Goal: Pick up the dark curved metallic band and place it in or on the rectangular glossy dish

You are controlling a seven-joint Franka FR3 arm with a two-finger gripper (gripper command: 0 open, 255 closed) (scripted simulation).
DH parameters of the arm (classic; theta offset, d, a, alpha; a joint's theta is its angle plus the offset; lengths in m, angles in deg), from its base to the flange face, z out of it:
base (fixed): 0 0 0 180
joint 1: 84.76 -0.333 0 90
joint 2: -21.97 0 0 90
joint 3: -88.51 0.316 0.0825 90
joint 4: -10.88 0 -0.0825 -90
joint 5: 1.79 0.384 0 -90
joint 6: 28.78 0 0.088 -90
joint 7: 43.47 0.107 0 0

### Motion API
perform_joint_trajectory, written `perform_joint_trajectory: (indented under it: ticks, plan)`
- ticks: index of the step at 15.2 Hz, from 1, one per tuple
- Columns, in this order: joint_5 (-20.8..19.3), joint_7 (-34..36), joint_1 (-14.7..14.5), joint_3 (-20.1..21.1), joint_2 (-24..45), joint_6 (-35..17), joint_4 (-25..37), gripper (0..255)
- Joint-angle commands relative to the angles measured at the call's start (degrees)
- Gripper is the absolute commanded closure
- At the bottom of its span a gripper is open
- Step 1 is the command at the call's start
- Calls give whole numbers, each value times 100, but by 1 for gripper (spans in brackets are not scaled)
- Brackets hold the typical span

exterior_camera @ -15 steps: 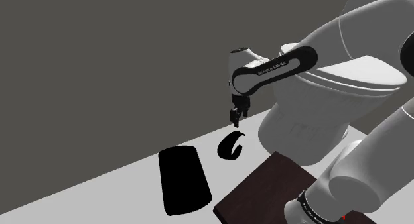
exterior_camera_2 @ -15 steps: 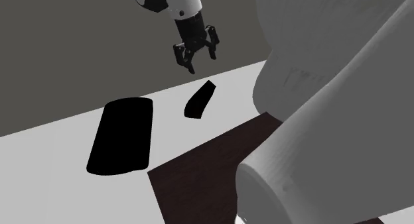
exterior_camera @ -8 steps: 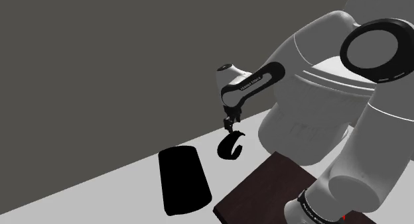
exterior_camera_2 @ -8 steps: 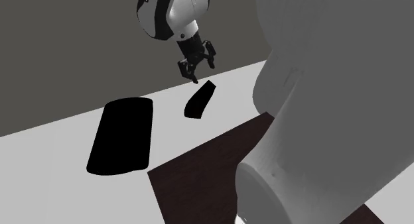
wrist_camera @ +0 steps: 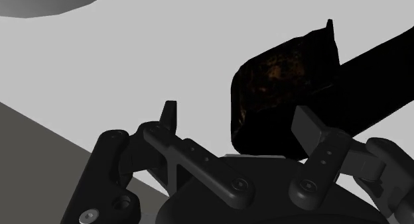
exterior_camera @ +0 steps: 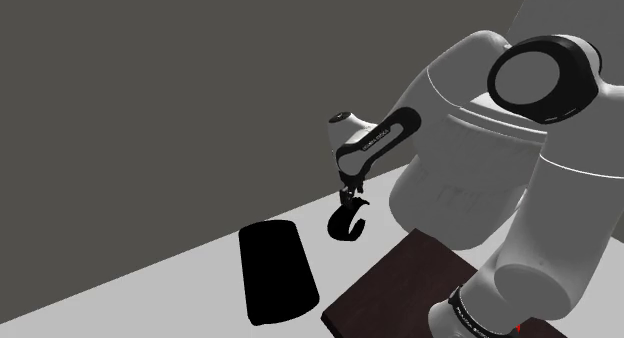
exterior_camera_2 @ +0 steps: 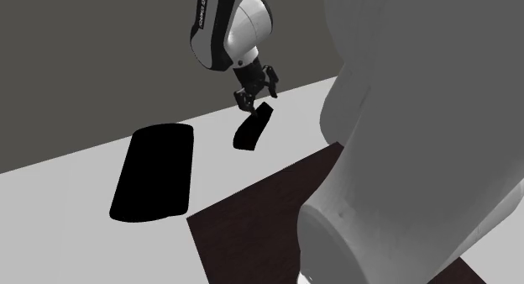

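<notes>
The dark curved band (exterior_camera: 347, 223) lies on the pale grey surface, and in the second exterior view it (exterior_camera_2: 248, 129) reads as a short black arc. My gripper (exterior_camera: 352, 195) hangs just above the band's far end, fingers apart (exterior_camera_2: 254, 96). In the wrist view the band (wrist_camera: 282, 73) shows dark with brownish flecks; it lies between the fingertips, nearer one finger (wrist_camera: 312, 126), and neither touches it. The gripper (wrist_camera: 239, 116) is open. The dish (exterior_camera: 275, 271) is a flat black rectangle with rounded corners, beside the band toward the shoulder view's left (exterior_camera_2: 155, 171).
The dark brown top of the stand (exterior_camera: 400, 286) lies close to the band and the dish (exterior_camera_2: 252, 232). A large white rounded fixture (exterior_camera: 470, 176) stands behind the band toward the shoulder view's right. A grey wall (exterior_camera: 150, 106) backs the surface.
The gripper has come down from well above the band to just over its far end. The forearm has swung lower and the elbow has moved into the shoulder view's upper right. Band and dish have not moved.
</notes>
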Motion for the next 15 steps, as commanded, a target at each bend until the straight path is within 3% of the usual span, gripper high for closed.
perform_joint_trajectory:
  ticks: [1,7,8,15]
  plan:
    - [-16,13,3,-7,40,-53,-11,0]
    - [-15,13,3,-7,40,-52,-10,0]
    - [-15,13,3,-7,40,-52,-10,255]
    - [-15,13,3,-7,40,-52,-10,255]
